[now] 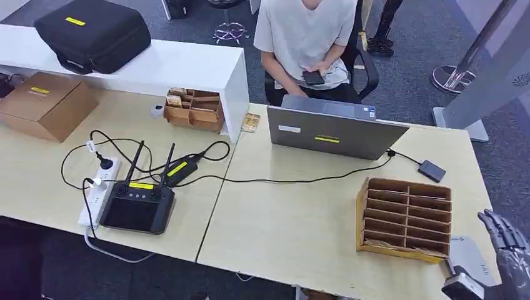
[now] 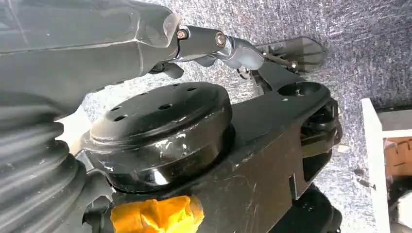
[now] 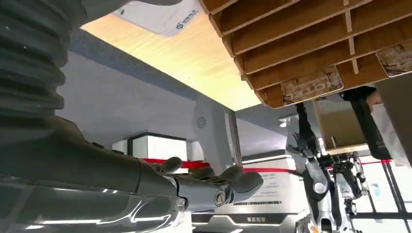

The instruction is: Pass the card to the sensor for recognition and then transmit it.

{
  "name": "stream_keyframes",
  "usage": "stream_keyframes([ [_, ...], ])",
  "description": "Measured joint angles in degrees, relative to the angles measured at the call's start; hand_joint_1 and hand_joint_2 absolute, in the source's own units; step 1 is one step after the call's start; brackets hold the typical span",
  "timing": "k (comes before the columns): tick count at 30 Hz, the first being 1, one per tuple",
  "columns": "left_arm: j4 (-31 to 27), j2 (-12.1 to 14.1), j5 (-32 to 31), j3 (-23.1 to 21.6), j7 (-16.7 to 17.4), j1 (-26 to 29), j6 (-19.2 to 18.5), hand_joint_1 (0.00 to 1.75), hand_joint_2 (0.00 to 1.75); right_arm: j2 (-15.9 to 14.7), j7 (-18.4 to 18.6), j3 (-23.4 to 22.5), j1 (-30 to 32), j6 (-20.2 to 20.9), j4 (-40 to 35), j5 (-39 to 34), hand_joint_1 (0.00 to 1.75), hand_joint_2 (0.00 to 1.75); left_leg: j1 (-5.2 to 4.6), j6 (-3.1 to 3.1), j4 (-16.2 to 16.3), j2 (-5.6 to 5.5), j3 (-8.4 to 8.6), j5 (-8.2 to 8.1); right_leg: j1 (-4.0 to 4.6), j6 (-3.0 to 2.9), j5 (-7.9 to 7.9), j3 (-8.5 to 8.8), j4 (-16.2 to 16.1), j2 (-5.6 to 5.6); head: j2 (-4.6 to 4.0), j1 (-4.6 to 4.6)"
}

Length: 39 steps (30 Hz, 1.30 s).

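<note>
A pale grey card (image 1: pixel 465 253) lies flat at the table's near right corner, just right of a wooden slotted organizer (image 1: pixel 406 215). My right hand (image 1: pixel 505 247) hovers at that corner with its fingers stretched out and apart, the thumb beside the card's near edge. In the right wrist view the card (image 3: pixel 165 17) rests on the wood while the fingers (image 3: pixel 218 187) stay well away from it, holding nothing. A small black sensor box (image 1: pixel 431 170) sits behind the organizer, cabled to a grey laptop (image 1: pixel 331 131). My left hand (image 2: pixel 209 41) hangs by my side over the carpet, holding nothing.
A person (image 1: pixel 306 37) sits behind the laptop, holding a phone. On the left table stand a black controller with antennas (image 1: pixel 137 206), a power strip (image 1: pixel 97 190), cables, a cardboard box (image 1: pixel 47 103) and another wooden tray (image 1: pixel 194 109). A black case (image 1: pixel 94 31) lies on the white counter.
</note>
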Motion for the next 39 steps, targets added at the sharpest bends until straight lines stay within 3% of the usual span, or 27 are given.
stream_keyframes([
  [10, 0.0, 0.0, 0.1, 0.8, 0.0, 0.1, 0.0, 0.00, 1.75, 0.4, 0.5, -1.2, 4.1, 0.4, -2.1, 0.0, 0.00, 1.75, 0.00, 0.00, 0.0, 0.01, 0.00, 0.00, 0.00, 0.00, 0.00, 0.00, 0.0, 0.03, 0.00, 0.02],
  [39, 0.0, -0.1, -1.2, 1.0, -0.3, -0.1, -0.1, 0.00, 1.75, 6.2, -1.4, 3.7, -0.1, 2.5, 8.9, -0.9, 0.00, 1.75, 0.01, 0.00, 0.0, 0.02, -0.01, 0.00, 0.01, 0.00, 0.00, 0.01, 0.0, 0.02, 0.00, 0.04],
])
